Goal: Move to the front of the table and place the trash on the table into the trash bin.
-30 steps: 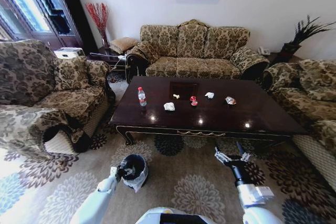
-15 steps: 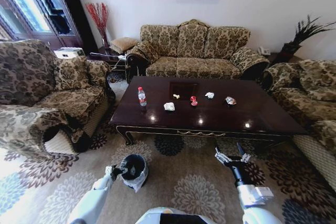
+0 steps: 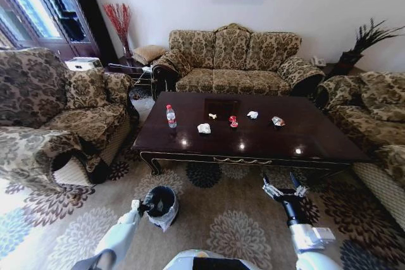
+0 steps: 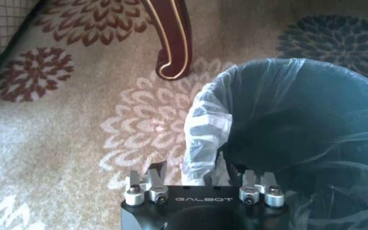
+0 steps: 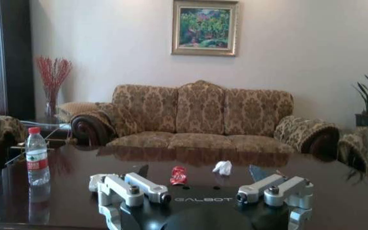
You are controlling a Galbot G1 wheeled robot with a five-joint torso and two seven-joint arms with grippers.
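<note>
The table (image 3: pixel 316 140) stands ahead with the trash spread on it: a clear bottle (image 3: pixel 169 117), a white wad (image 3: pixel 204 128), a yellowish scrap (image 3: pixel 212 116), a red wrapper (image 3: pixel 233 121), another white wad (image 3: pixel 252 115) and a multicoloured wrapper (image 3: pixel 277 121). On the carpet at front left sits the trash bin (image 3: pixel 162 202). My left gripper (image 3: pixel 140 207) straddles its rim, closing on the bagged edge (image 4: pixel 203 143). My right gripper (image 3: pixel 283 188) hovers open before the table's front edge. From its wrist I see the bottle (image 5: pixel 37 155), red wrapper (image 5: pixel 178 175) and a white wad (image 5: pixel 222 167).
Patterned sofas (image 3: pixel 231 61) ring the table at the back, left (image 3: pixel 57 118) and right (image 3: pixel 380 124). A curved table leg (image 4: pixel 171 38) stands close to the bin. Flowered carpet (image 3: pixel 221 219) lies open between me and the table.
My left arm has shifted slightly beside the bin while its gripper stays at the rim. The right gripper has drifted a little to the right. The trash has not moved.
</note>
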